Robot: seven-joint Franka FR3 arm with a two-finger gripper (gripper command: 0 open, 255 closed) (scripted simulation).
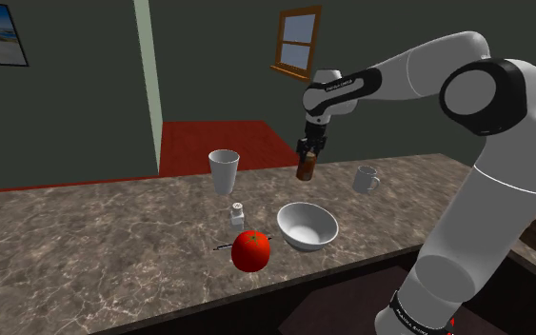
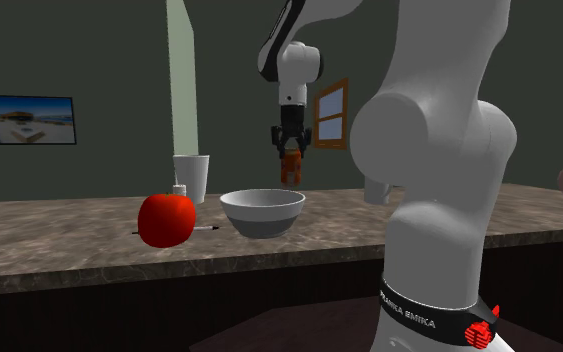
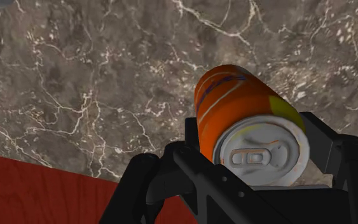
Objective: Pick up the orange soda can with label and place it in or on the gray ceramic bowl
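Hand (image 1: 307,149) tight around one orange can (image 1: 305,169), aloft; one bowl (image 1: 303,244), one cup (image 1: 223,172), one mug (image 1: 367,178)

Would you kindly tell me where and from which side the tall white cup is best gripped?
Likely across its wall just below the rim, coming from above: the white cup stands upright on the counter, open-topped and widening upward.

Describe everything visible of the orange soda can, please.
The soda can is orange with white and purple label stripes and a yellow patch; its grey metallic top carries a pull tab. The gripper is shut on its upper part, top end toward the hand, so it hangs roughly upright in the air over the marbled counter, touching only the gripper. In the shoulder view it is above and beyond the pale bowl.
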